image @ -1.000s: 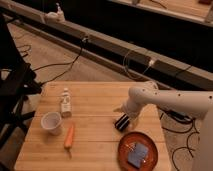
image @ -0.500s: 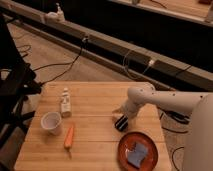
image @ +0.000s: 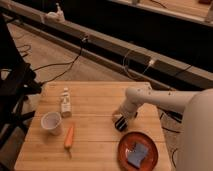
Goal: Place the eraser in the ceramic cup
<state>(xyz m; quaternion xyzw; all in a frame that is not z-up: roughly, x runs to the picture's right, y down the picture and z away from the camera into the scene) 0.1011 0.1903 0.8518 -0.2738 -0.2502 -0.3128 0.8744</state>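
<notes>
Tool (image: 121,120) low over pale wooden bench (image: 95,100), centre-right, same spot as 0.5 s ago; grip state can't tell. Small black rectangular eraser (image: 119,125) at tool tip. Small white round ceramic cup (image: 51,122) mid-left, unmoved, well apart.

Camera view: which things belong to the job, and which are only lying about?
Job: ceramic cup, left on the table; gripper, low at its right; eraser, apparently the dark block under it.
Lying about: carrot, small white bottle, orange-red plate, blue-grey pad on it.
</notes>
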